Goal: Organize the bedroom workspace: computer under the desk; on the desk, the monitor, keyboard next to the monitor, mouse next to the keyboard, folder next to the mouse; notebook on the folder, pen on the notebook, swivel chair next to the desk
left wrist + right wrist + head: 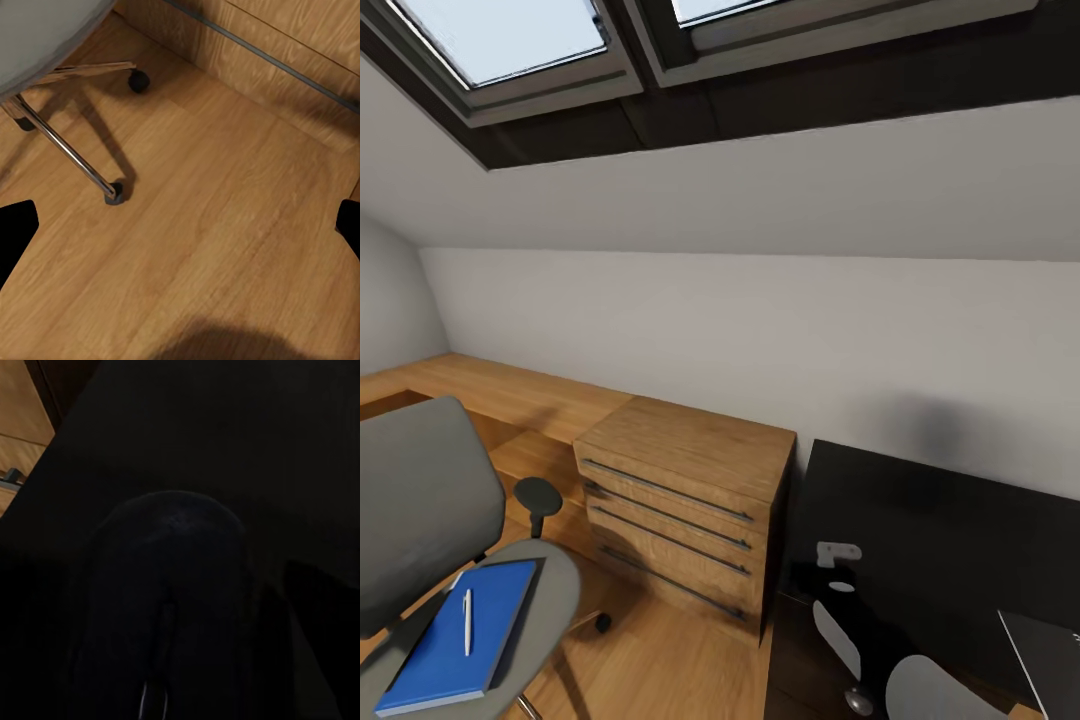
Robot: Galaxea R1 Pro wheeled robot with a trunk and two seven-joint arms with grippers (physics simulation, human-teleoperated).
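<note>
On the swivel chair [420, 520] lie one folder [450, 640] and one pen [467, 621]; left hand [180, 225] gapes empty.

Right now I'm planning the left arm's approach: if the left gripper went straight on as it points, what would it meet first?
Most likely the bare wood floor; the left gripper points at open planks, clear of the swivel chair base.

On the seat of the grey padded swivel chair [420, 500] lies the flat blue folder [450, 640], with the thin white pen [467, 622] on it. Right of the chair stands the light wooden drawer chest [685, 500], then the glossy black desk [950, 540].
</note>
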